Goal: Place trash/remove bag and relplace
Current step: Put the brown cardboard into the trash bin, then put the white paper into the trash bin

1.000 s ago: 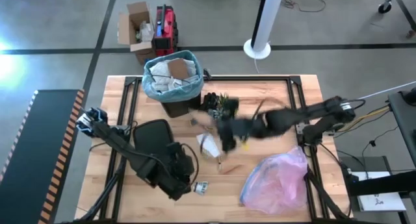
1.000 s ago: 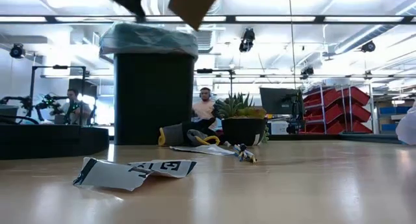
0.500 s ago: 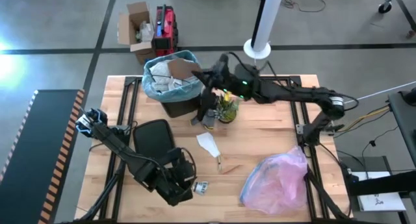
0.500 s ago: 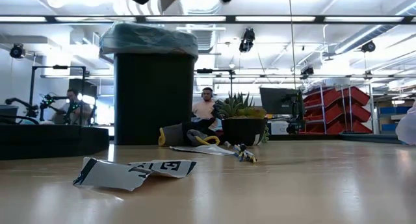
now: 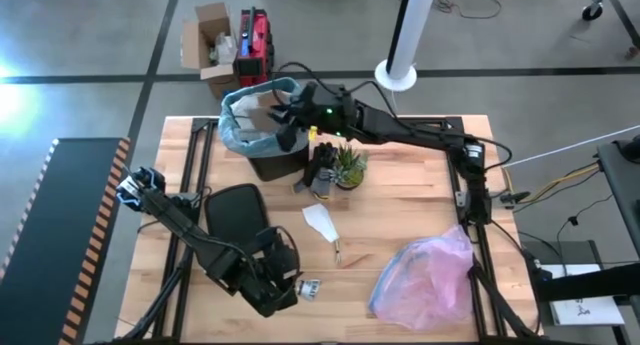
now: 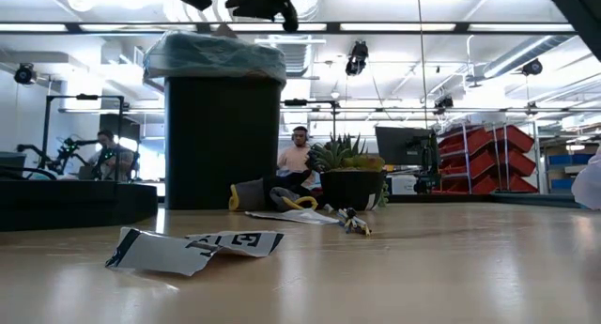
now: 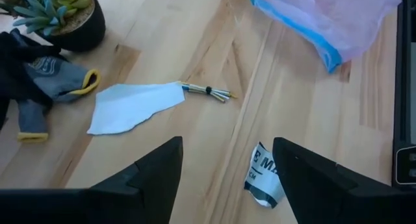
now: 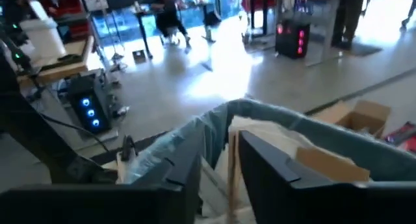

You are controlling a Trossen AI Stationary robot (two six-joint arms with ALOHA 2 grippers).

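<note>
- High view: R gripper point(image 5: 287, 120) hangs over the bin point(image 5: 275, 167), right above the blue bag point(image 5: 232, 135) that lines it. Brown and white trash point(image 5: 262, 113) lies inside the bag. More trash is out on the table point(image 5: 420, 200): a white paper point(image 5: 320, 221) and a small scrap point(image 5: 308, 287). L gripper point(image 5: 285, 290) is well above the table, near that scrap.
- Low view: the bin stands tall w/ the bag folded over its rim. R gripper is up above it.
- L wrist view: L claw is wide apart, nothing in it.
- R wrist view: R claw is a little apart. A thin brown edge shows in the gap; can't tell if it touches.
- What could go wrong: the brown bit may stick to the claw and fall outside the bin. The claw may also snag the thin bag and pull it off the rim.
</note>
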